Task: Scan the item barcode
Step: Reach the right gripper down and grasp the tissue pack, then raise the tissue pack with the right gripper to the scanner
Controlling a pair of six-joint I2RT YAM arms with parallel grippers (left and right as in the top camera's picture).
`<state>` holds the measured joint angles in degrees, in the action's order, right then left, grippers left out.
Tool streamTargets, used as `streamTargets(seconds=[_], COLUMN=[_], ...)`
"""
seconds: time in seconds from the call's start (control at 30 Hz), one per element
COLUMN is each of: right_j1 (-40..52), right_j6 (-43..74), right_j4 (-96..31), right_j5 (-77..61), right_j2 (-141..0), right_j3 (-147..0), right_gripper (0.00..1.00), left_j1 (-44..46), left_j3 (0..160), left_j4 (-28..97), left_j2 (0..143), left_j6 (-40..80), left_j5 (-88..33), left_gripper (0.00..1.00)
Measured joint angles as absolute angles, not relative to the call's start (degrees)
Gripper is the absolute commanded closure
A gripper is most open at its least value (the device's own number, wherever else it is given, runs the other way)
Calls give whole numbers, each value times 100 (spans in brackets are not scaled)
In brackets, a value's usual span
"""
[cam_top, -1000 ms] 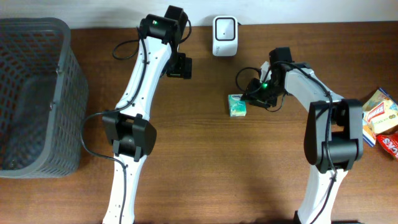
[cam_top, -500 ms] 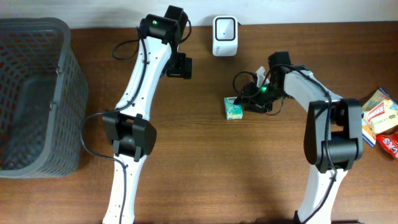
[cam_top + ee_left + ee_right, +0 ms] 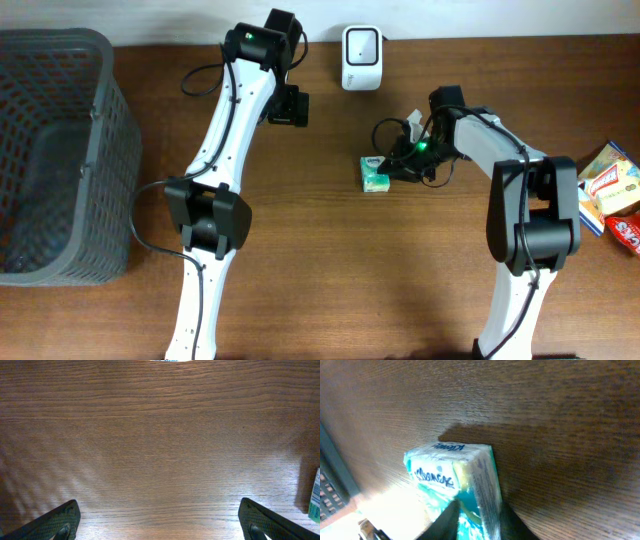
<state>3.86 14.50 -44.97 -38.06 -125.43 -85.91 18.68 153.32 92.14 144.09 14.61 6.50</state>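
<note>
The item is a small teal and white tissue pack (image 3: 375, 173) lying on the wooden table in front of the white scanner (image 3: 361, 57). My right gripper (image 3: 394, 166) reaches it from the right and is shut on its near end. In the right wrist view the pack (image 3: 452, 475) sits between the two dark fingers (image 3: 444, 522) of that gripper (image 3: 477, 524). My left gripper (image 3: 288, 106) hovers left of the scanner, open and holding nothing. In its own view the left gripper (image 3: 160, 522) has only bare wood between the fingertips, and the pack's edge (image 3: 316, 495) shows at the far right.
A dark mesh basket (image 3: 100, 110) stands at the left edge of the table. Several colourful snack packs (image 3: 612, 185) lie at the right edge. A black cable loops beside the right wrist (image 3: 385, 130).
My right gripper slid left onto the tissue pack, nudging it slightly left, and its fingers closed on it. The left arm has not moved.
</note>
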Motion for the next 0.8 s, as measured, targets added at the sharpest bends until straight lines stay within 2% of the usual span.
streamTargets(seconds=[0.27, 0.4, 0.6, 0.8], right_j1=[386, 388, 399, 550], right_j6=[1588, 1514, 1459, 1457], right_j4=[-4580, -5022, -5986, -5183], right_j5=[-3870, -3664, -2558, -1337], right_j2=[-12545, -12637, -12682, -12682], right_j3=[-8628, -9183, -10892, -11684], right_gripper=[96, 96, 96, 96], left_j1=[1868, 1868, 1868, 1868], left_j3=[15332, 15332, 15332, 15332], left_j4=[9212, 9212, 9172, 9170], left_j2=[14409, 14409, 14409, 14409], left_j6=[1461, 1461, 1461, 1461], left_j5=[650, 650, 650, 650], left_gripper=[1, 1, 1, 1])
